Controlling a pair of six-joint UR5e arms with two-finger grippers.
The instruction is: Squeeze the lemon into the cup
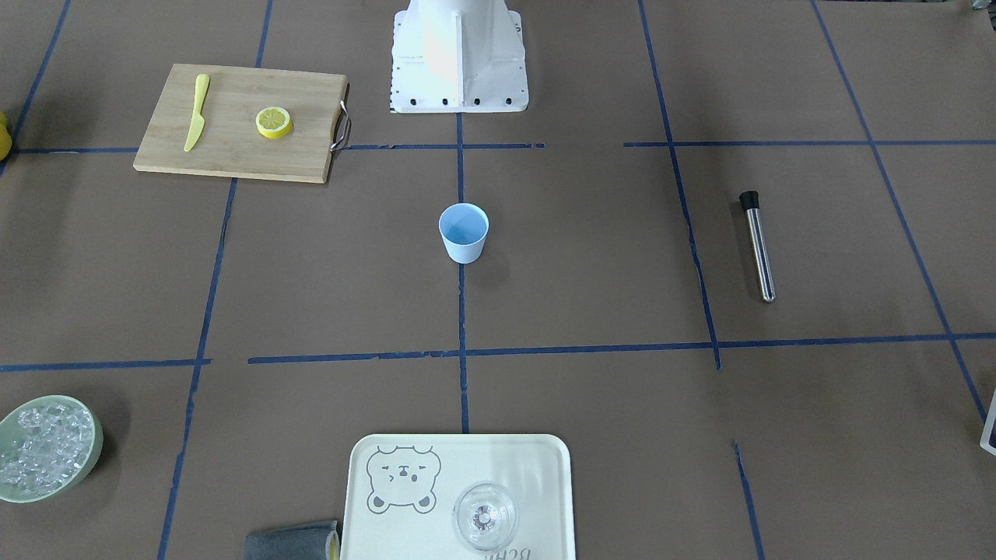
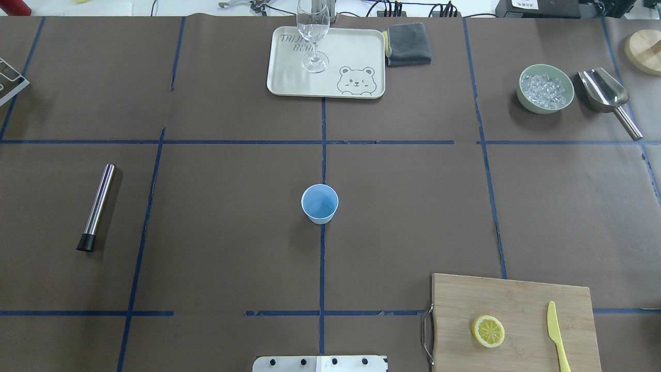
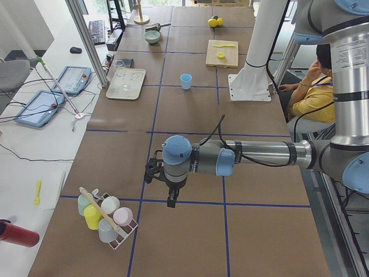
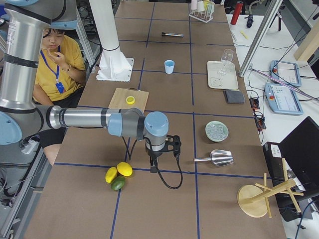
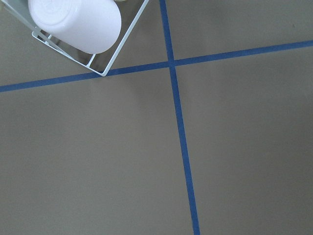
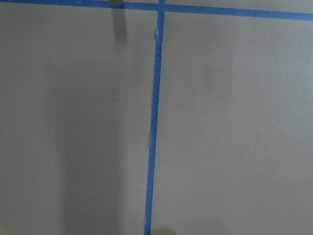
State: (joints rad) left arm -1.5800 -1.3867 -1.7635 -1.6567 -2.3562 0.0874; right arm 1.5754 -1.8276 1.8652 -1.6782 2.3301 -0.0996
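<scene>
The lemon slice (image 2: 488, 331) lies flat on a wooden cutting board (image 2: 516, 297) at the near right of the table; it also shows in the front-facing view (image 1: 274, 122). The light-blue cup (image 2: 320, 203) stands upright and empty at the table's centre, also in the front-facing view (image 1: 464, 232). Neither gripper shows in the overhead or front-facing views. My left gripper (image 3: 171, 199) hangs over the table's far left end near a cup rack. My right gripper (image 4: 153, 166) hangs over the far right end. Whether either is open or shut I cannot tell.
A yellow knife (image 2: 556, 338) lies on the board. A stemmed glass (image 2: 313, 36) stands on a tray (image 2: 289, 82). Also on the table: grey cloth (image 2: 409, 45), ice bowl (image 2: 546, 88), metal scoop (image 2: 607, 98), steel muddler (image 2: 97, 206), cup rack (image 3: 106, 217), whole citrus fruits (image 4: 118, 175). A person (image 4: 57, 59) sits behind the robot.
</scene>
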